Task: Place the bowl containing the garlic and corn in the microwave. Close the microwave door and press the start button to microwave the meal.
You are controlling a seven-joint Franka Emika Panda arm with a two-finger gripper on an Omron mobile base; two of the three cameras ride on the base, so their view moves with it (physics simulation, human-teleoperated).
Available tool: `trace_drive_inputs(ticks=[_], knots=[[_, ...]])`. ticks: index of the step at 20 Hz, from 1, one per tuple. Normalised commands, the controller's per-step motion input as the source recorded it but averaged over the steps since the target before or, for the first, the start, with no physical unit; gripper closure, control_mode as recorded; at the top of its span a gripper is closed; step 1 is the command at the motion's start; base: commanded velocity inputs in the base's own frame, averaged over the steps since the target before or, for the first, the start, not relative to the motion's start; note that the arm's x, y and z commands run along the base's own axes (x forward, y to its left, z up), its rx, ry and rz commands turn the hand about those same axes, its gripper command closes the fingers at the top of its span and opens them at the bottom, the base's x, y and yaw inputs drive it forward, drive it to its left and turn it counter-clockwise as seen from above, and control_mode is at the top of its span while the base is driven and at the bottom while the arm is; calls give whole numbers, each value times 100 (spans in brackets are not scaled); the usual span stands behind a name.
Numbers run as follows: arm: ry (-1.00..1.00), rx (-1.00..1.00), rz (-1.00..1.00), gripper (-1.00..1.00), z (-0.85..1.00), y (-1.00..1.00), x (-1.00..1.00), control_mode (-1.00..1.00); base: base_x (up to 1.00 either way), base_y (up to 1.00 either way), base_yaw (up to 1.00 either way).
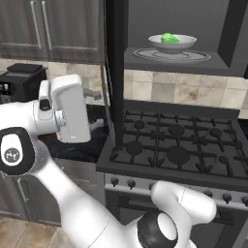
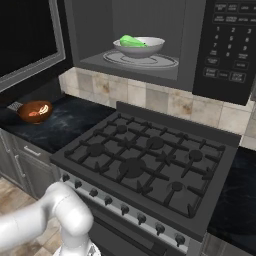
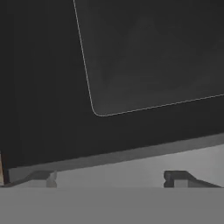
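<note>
The microwave [image 2: 95,30] stands open above the stove. On its glass turntable [image 2: 142,60] sits the white-grey bowl [image 2: 139,47], also seen as the bowl [image 1: 172,43]. The green corn [image 2: 131,41] lies in it; the garlic is hidden from these angles. The microwave door [image 1: 116,72] swings out to the left and shows edge-on in the left base view. My white hand [image 1: 72,106] is just left of that door, on its outer side. In the hand view my gripper [image 3: 109,178] is open, close to the door's dark window [image 3: 148,57] and grey strip [image 3: 131,154], with nothing between its fingertips.
A gas stove [image 2: 145,160] with black grates lies under the microwave. The microwave's button panel [image 2: 227,45] is at its right. A small orange-brown bowl [image 2: 36,111] sits on the dark counter at left. A black coffee machine [image 1: 22,80] stands behind my arm.
</note>
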Motion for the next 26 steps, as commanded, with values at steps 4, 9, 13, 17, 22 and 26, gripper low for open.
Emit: trace_drive_inputs(ticks=[4, 9, 13, 17, 22, 26], knots=[[-1, 16, -2, -100, 0, -100, -47, -100, 0, 0, 0], [-1, 21, 0, -100, 0, -100, -35, -100, 0, 0, 0], [0, 26, 0, -100, 0, -100, -5, -100, 0, 0, 0], [0, 26, 4, -100, 6, -100, 33, -100, 0, 0, 0], [1, 29, 13, -100, 8, -100, 66, -100, 0, 0, 0], [0, 26, 20, -100, 8, -95, 89, -100, 0, 0, 0]])
